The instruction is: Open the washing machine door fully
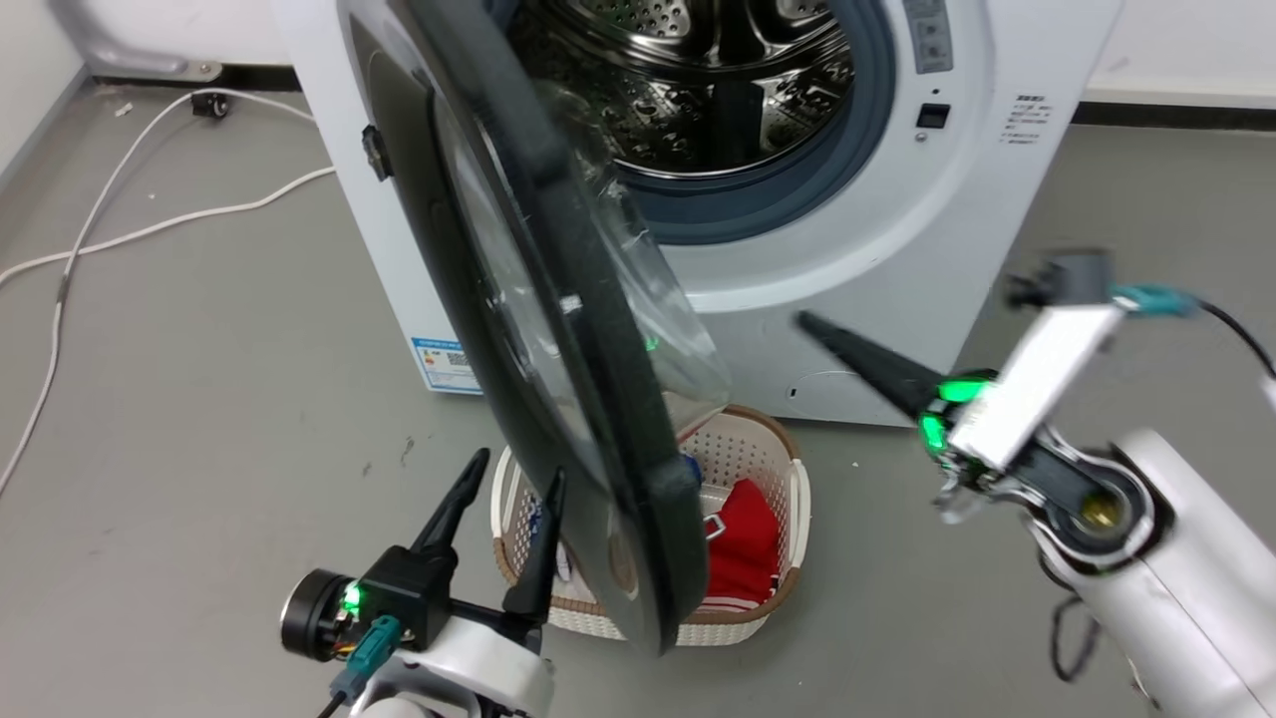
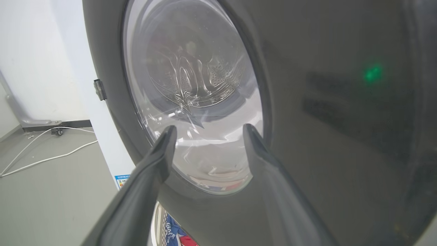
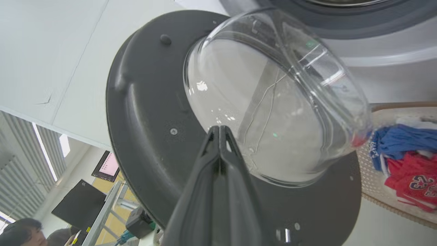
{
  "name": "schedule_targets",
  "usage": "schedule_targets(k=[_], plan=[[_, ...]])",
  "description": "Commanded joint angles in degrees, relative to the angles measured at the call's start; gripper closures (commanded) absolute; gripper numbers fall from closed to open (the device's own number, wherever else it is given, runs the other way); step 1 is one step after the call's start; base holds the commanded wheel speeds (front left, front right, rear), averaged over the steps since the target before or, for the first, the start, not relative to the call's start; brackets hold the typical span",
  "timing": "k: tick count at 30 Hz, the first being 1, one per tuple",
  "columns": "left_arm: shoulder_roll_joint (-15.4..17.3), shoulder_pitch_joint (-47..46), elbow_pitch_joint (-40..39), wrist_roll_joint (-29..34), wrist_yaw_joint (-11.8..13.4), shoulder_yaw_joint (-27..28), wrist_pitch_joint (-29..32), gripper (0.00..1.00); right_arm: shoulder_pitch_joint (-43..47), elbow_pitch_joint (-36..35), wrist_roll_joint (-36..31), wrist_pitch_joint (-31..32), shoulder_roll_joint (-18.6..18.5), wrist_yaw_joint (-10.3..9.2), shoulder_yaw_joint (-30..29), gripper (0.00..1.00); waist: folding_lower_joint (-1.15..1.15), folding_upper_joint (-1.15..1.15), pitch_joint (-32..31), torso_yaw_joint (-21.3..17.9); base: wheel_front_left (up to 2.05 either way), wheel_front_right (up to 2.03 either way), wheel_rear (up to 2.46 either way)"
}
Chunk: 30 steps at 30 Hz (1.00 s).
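The washing machine door [image 1: 543, 170] stands swung out from the white machine [image 1: 897, 269], nearly edge-on in the head view, its clear glass bowl [image 1: 648, 299] bulging right. Behind it the steel drum opening [image 1: 718, 90] is exposed. My left gripper [image 1: 510, 494] is open by the door's lower outer side. In the left wrist view its gripper [image 2: 209, 130] points at the door's window [image 2: 191, 85]; I cannot tell whether it touches. My right gripper [image 1: 807, 321] is shut on nothing, apart from the door on its inner side. The right wrist view has that gripper [image 3: 219, 129] aimed at the bowl [image 3: 273, 102].
A beige laundry basket [image 1: 793, 479] with red and blue clothes [image 1: 743, 543] sits on the floor under the door's lower edge, in front of the machine. White cables [image 1: 120, 234] trail over the grey floor at left. People [image 3: 20, 232] are at the right wrist view's bottom left.
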Motion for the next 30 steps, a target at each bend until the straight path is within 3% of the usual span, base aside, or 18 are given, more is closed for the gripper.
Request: schedule_targets(k=[1,2,5,13,14,15,16,17,21,25,30], plan=[[0.29,0.84,-0.20,-0.37,0.23,0.49,-0.13,0.00,2.65,-0.43,-1.72,-4.16,-0.93,0.03,-1.40,1.00,0.01,0.00,-0.43,-0.64,0.00,0.00,0.00],[0.29,0.84,-0.20,-0.37,0.23,0.49,-0.13,0.00,2.65,-0.43,-1.72,-4.16,-0.93,0.03,-1.40,1.00,0.01,0.00,-0.43,-0.64,0.00,0.00,0.00],[0.47,1.51,-0.05,-0.33,0.36,0.92,-0.14,0.00,7.30,-0.88,-3.07,-11.94,-1.90,0.03,-4.73,1.00,0.01,0.00,-0.99,-1.07,0.00,0.00,0.00],[1.19,2.61,0.25,-0.69,1.14,2.89,-0.14,0.00,18.12,0.92,-13.80,-29.19,-5.94,0.03,-8.65,1.00,0.01,0.00,-2.64,-1.66,0.00,0.00,0.00],[1.28,2.77,0.20,-0.72,1.27,3.18,-0.14,0.00,19.13,1.20,-15.44,-30.51,-6.10,0.03,-8.84,0.92,0.01,0.00,-2.92,-1.69,0.00,0.00,0.00],[1.36,2.83,0.08,-0.81,1.38,3.46,-0.14,0.00,20.00,1.68,-17.16,-31.58,-6.32,0.03,-9.27,0.52,0.01,0.00,-3.13,-1.70,0.00,0.00,0.00],[1.46,2.89,-0.03,-0.82,1.47,3.73,-0.14,0.00,20.77,2.05,-18.88,-32.40,-6.41,0.03,-9.90,0.05,0.01,0.00,-3.32,-1.70,0.00,0.00,0.00],[1.55,3.02,-0.08,-0.81,1.50,3.90,-0.14,0.00,21.44,2.25,-20.16,-32.99,-6.07,0.03,-10.78,0.00,0.01,0.00,-3.49,-1.72,0.00,0.00,0.00],[1.72,3.38,-0.41,-1.09,1.61,4.63,-0.14,0.00,23.33,2.21,-28.41,-34.19,-5.28,0.03,-15.74,0.00,0.01,0.00,-3.89,-1.92,0.00,0.00,0.00],[1.88,3.91,-0.73,-1.08,1.91,5.33,-0.14,0.00,24.58,-0.23,-47.28,-34.36,-3.14,0.03,-24.62,0.00,0.01,0.00,-4.19,-2.48,0.00,0.00,0.00],[2.11,4.35,-0.60,-0.74,2.22,5.67,-0.14,0.00,28.24,-7.09,-68.94,-31.37,3.08,0.02,-33.82,0.00,0.01,0.00,-4.32,-2.63,0.00,0.00,0.00]])
